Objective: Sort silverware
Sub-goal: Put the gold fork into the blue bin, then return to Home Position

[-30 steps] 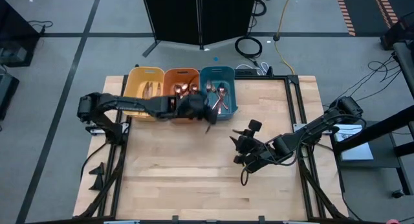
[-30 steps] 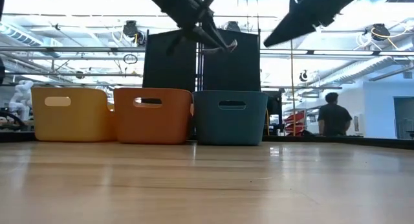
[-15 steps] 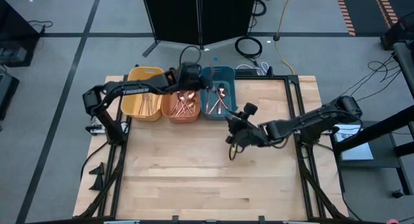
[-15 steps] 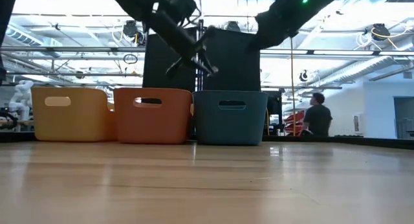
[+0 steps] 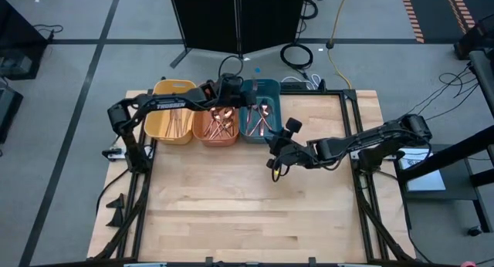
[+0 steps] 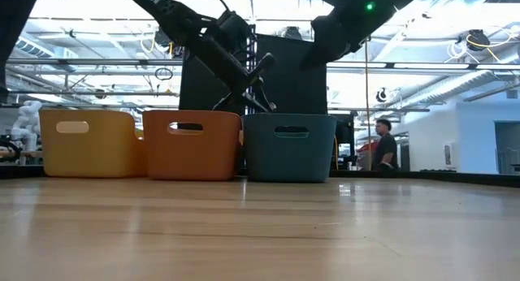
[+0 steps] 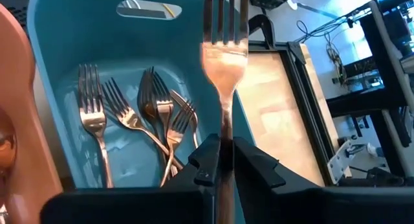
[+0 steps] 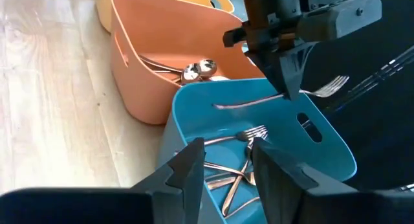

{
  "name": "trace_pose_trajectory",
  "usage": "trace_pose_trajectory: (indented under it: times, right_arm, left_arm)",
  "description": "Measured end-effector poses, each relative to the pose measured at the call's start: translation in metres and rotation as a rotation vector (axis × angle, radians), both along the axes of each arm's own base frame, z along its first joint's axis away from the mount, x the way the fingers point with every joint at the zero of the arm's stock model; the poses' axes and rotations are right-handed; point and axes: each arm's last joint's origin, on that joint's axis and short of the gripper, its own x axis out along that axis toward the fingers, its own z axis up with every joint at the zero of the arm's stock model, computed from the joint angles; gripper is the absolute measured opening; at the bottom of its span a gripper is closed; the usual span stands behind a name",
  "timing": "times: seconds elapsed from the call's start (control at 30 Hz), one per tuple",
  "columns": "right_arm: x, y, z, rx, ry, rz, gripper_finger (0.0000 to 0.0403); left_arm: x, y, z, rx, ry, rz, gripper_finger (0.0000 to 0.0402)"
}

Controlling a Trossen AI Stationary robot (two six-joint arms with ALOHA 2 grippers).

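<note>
Left hand [image 7: 223, 164]: pinching a fork [image 7: 224, 68] by its handle, now moved from the table edge of the bins to hang above the teal bin [image 7: 58, 94], tines pointing out.
Right hand [image 8: 225, 160]: spread, empty, drawn in close beside the teal bin.
Silverware: forks [image 7: 139, 117] in teal, spoons [image 5: 220, 122] in the orange bin [image 5: 202, 133], knives [image 5: 176, 122] in the yellow bin [image 5: 158, 126].
Meaning: fork placed over matching forks; release looks next.

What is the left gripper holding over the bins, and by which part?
The left gripper is shut on a fork, clamped on its handle, tines pointing away over the teal bin. The right gripper holds nothing.
</note>
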Motion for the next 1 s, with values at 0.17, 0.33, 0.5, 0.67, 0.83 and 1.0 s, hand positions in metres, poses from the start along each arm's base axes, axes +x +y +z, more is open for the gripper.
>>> trace_pose_trajectory:
  times: [0.17, 0.33, 0.5, 0.67, 0.83, 1.0]
  right_arm:
    - [0.0, 0.0, 0.0, 0.002, -0.003, -0.002, 0.0118]
    - [0.0, 0.0, 0.001, 0.007, -0.013, -0.004, 0.0118]
    - [0.0, 0.001, 0.001, 0.006, -0.012, 0.0, 0.0118]
    - [-0.002, 0.003, 0.006, -0.005, -0.028, 0.015, 0.0118]
    - [-0.003, 0.008, 0.019, 0.028, -0.085, 0.125, 0.0118]
    - [-0.009, 0.011, 0.042, 0.127, -0.218, 0.287, 0.0118]
  left_arm:
    - [0.0, 0.0, 0.0, 0.006, 0.001, 0.001, 0.0046]
    - [0.0, 0.0, 0.0, 0.025, 0.011, -0.014, 0.0047]
    - [0.0, 0.0, 0.008, 0.119, -0.003, -0.061, 0.0048]
    - [-0.008, -0.016, 0.049, 0.284, -0.078, -0.139, 0.0048]
    - [-0.024, -0.049, 0.09, 0.469, -0.102, -0.266, 0.0048]
    - [-0.041, -0.091, 0.119, 0.59, -0.136, -0.398, 0.0048]
